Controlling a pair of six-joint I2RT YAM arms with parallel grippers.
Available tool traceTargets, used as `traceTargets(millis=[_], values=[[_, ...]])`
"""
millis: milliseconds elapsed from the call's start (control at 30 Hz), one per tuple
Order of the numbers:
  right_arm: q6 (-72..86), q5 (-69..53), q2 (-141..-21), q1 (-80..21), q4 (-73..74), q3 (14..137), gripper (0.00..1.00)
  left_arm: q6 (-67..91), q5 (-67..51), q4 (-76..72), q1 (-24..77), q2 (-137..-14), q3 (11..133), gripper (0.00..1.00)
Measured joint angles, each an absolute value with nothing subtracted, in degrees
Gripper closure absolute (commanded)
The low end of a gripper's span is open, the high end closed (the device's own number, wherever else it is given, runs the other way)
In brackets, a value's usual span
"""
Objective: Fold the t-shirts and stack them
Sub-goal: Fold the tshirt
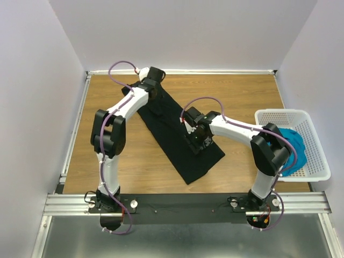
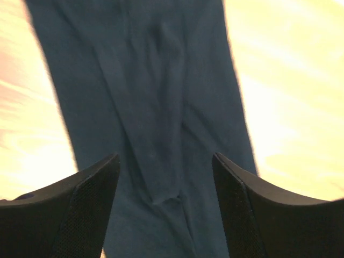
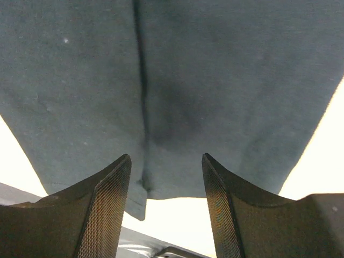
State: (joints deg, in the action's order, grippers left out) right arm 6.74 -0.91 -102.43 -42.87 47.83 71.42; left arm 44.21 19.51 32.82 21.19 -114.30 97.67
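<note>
The black t-shirt [image 1: 177,134] lies folded into a long strip running diagonally from the far left to the near middle of the table. My left gripper [image 1: 152,79] is open over its far end; the cloth [image 2: 156,107] shows below and between the fingers. My right gripper [image 1: 200,146] is open over the strip's near part, with the cloth [image 3: 215,80] and its hem edge below the fingers. The teal-blue t-shirt [image 1: 293,146] lies bunched in the white basket, partly behind my right arm.
The white lattice basket [image 1: 314,129] stands at the table's right edge. Grey walls enclose the left, far and right sides. A metal rail [image 1: 188,203] with the arm bases runs along the near edge.
</note>
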Motion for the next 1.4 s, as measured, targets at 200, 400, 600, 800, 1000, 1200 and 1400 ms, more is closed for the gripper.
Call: traceTargets(millis=[200,400,600,800,1000,1200,1400], values=[[7.0,-5.1,-104.0,-43.1,45.7,69.6,0.38,44.5,19.5,33.2,22.6,-123.1,99.8,0.32],[7.9,-8.6,-105.1,-43.1,44.6,67.9,0.38,44.4,19.5,34.0,22.5,-130.2,105.8,0.34],[10.4,-11.0,-106.3,-45.6,44.4,69.2,0.38,42.5,19.7,35.6,22.4,-135.6,113.3,0.35],[13.8,-15.2,-111.1,-51.0,43.0,75.2,0.38,39.4,19.6,36.2,21.6,-139.4,119.6,0.34],[17.1,-17.1,-114.3,-51.8,42.5,79.6,0.37,34.7,18.1,34.5,20.4,-142.2,124.2,0.25],[18.0,-14.1,-113.1,-51.8,42.5,79.9,0.21,33.8,16.9,32.0,20.1,-139.4,121.3,0.14],[17.6,-9.5,-105.5,-48.8,43.3,79.2,0.16,35.2,17.5,32.3,20.0,-128.0,120.1,0.08]])
